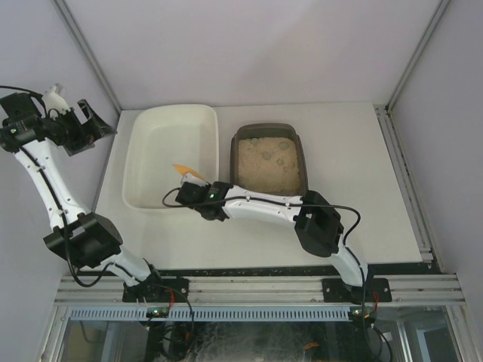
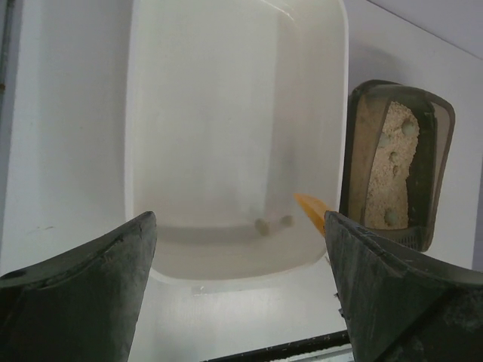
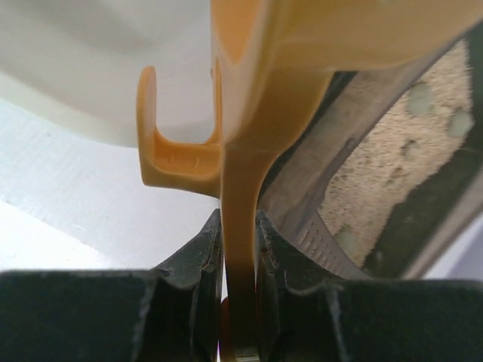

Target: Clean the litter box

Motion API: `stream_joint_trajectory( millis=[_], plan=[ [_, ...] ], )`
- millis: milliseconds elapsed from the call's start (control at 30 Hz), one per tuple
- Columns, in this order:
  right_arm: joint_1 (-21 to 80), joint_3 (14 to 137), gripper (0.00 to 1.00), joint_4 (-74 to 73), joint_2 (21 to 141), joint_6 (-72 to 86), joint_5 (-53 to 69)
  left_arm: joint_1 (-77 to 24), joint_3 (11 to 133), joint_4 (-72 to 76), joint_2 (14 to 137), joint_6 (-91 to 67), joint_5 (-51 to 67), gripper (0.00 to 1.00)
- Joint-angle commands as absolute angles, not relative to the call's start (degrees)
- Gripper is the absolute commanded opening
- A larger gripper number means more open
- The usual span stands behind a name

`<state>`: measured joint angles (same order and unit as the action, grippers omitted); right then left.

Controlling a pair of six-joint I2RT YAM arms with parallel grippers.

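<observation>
Dump step, I judge: right gripper clamped on the handle of the orange scoop over the white tub's lower-right corner, left gripper spread wide, idle at upper left; litter box sits centre-right with clumps remaining, so next I carry the scoop across and dig.

White tub sits centre-left in top view on a white table, long side running up-frame. 2 small pale lumps lie on its floor, lower centre of left wrist view. Orange scoop is over tub's lower-right corner. Metal rail runs across bottom; grey walls at top.
</observation>
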<state>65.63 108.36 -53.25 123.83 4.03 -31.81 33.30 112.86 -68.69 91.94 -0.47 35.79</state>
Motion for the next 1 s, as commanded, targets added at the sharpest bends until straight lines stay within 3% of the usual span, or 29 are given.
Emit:
stream_joint_trajectory(
  millis=[0, 333, 567, 733, 967],
  plan=[
    [68.2, 105.1, 0.00, -46.4, 121.0, -4.3, -48.0, 33.6, 108.0, -65.2, 87.2, -0.4, 40.5, 0.95],
    [67.7, 104.6, 0.00, -43.5, 118.4, -5.2, -49.2, 31.3, 106.1, -64.6, 85.2, 1.1, 37.3, 0.99],
    [51.3, 96.7, 0.00, -47.9, 100.8, 10.1, -14.9, 9.8, 102.5, -54.9, 86.4, -6.2, 12.3, 1.00],
    [36.6, 88.6, 0.00, -48.1, 95.3, 17.0, 11.0, -0.6, 104.4, -45.0, 92.7, -20.7, 17.4, 1.00],
    [29.6, 92.7, 0.00, -57.2, 103.1, 21.1, 14.6, -12.3, 115.4, -40.0, 109.6, -37.6, 15.2, 1.00]
  ],
)
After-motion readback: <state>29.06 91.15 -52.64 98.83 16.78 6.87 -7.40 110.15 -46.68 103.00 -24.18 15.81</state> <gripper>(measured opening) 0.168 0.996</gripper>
